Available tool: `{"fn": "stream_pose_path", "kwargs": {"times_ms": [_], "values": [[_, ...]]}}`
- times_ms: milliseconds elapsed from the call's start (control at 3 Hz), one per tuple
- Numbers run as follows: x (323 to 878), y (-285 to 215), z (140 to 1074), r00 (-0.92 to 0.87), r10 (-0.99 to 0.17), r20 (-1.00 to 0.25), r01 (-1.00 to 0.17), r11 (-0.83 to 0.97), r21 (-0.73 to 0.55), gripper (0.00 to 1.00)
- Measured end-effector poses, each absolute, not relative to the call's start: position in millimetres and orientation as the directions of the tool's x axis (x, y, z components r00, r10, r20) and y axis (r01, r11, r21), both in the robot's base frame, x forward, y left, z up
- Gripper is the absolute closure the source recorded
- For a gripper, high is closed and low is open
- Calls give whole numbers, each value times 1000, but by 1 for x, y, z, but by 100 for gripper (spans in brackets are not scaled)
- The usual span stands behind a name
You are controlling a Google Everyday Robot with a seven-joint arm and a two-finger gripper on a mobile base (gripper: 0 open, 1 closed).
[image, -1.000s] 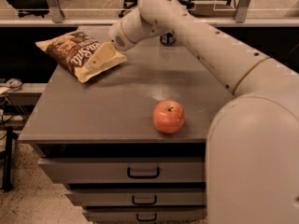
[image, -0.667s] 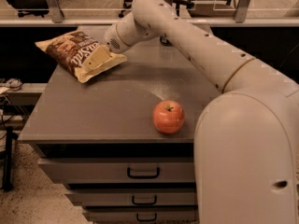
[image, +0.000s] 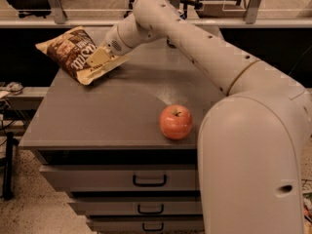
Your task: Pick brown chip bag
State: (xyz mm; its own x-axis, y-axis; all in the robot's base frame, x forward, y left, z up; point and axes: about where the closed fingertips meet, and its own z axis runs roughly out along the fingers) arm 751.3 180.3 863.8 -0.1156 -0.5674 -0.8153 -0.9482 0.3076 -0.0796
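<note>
The gripper [image: 99, 59] is far to the left of and behind the apple [image: 176, 122], lying over the near, cream-coloured end of the brown chip bag [image: 68, 52]. Its pale tip blends into that end, so I cannot tell whether it is wide, narrow or gripping. The bag rests on the cabinet top [image: 97, 116], well apart from the apple, with its right end hidden under the gripper. The arm [image: 204, 48] passes behind the apple to a bulky housing just right of it, cut off by the frame. Below the apple are drawers [image: 149, 180], the lowest cut off.
</note>
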Motion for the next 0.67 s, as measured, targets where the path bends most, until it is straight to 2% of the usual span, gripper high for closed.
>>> {"fn": "stream_pose_path", "kwargs": {"times_ms": [333, 667], "values": [[738, 176, 889, -63, -545, -836, -947, 298, -122, 96], [726, 172, 909, -27, -501, -865, -946, 292, -139, 100]]}}
